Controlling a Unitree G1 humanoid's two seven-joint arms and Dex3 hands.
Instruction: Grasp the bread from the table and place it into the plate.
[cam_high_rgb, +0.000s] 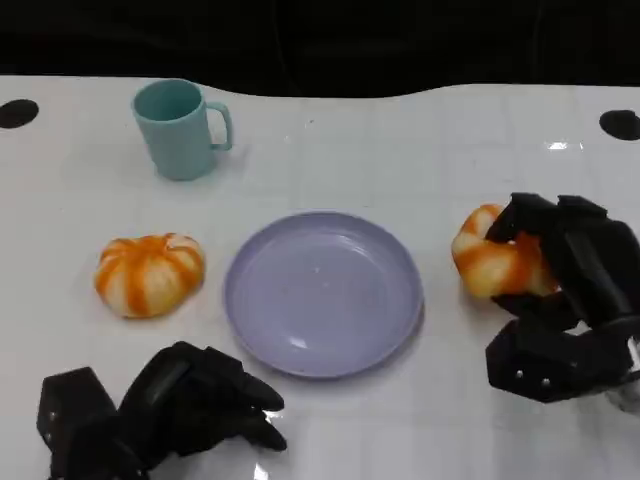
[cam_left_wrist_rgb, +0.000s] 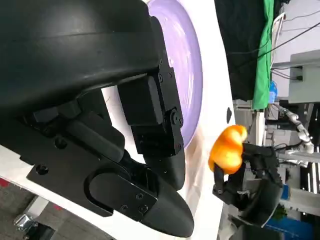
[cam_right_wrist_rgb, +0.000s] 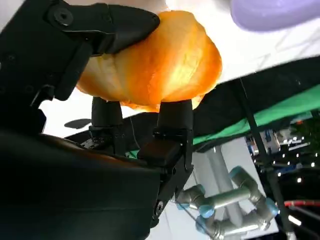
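Bread, right: orange-and-white striped bun (cam_high_rgb: 488, 262), located on the tabletop (cam_high_rgb: 400, 140) just right of the plate; clasped by the right hand.
Right hand (cam_high_rgb: 560, 290): fingers closed around the bun from the near side and from the far side, as seen in the right wrist view (cam_right_wrist_rgb: 150, 65); whether it is lifted clear of the tabletop cannot be told.
Bread, left: second bun (cam_high_rgb: 150, 273) of the same kind, lying untouched left of the plate.
Left hand (cam_high_rgb: 160, 415): rested low near the front edge, fingers curled inward, nothing held.
Plate: lilac, round, shallow rim (cam_high_rgb: 250, 260); nothing on it, set between the two buns.
Cup: teal mug (cam_high_rgb: 180, 128), well behind the plate, handle to the right.
Handling, judged: bun is taken to be light, soft and easily dented; best held across its broad sides with gentle pressure, not squeezed.
Stage, judged: grasp made, transfer to plate not yet done.
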